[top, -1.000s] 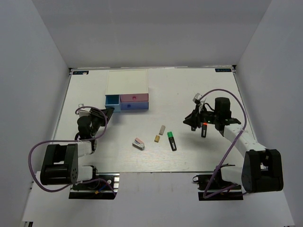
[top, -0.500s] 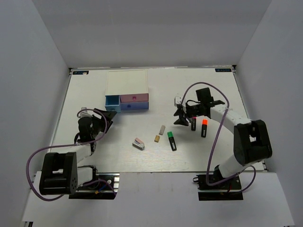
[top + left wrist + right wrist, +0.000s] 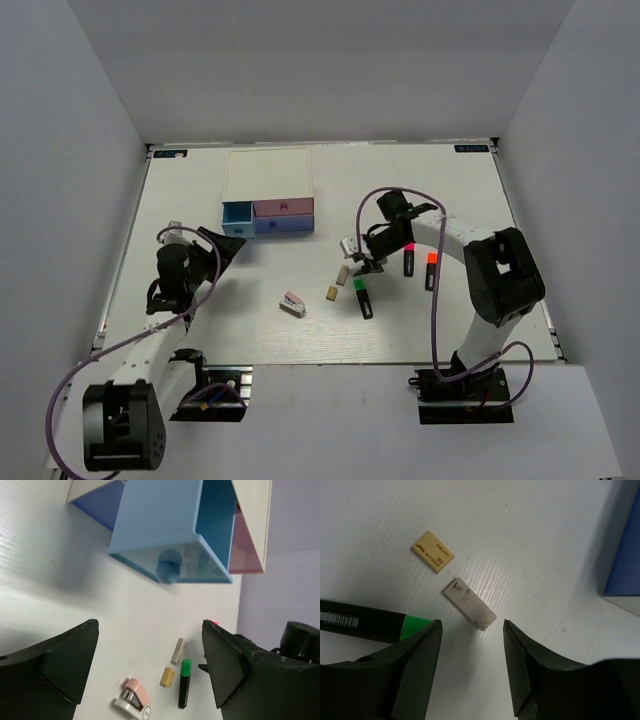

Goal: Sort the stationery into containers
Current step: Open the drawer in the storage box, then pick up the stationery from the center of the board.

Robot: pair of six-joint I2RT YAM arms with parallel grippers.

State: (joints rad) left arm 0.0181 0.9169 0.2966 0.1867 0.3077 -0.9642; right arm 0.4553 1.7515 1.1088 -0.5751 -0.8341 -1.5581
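Right end effector (image 3: 357, 262) has swung left from the red-capped black highlighter (image 3: 408, 262) to hover over the pale beige rectangular block (image 3: 469, 604), fingers wide and empty, so grasp likely next

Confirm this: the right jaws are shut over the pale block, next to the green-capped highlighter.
One thing is wrong: the right jaws are open, as the right wrist view shows. They are over the pale block, next to the green-capped highlighter.
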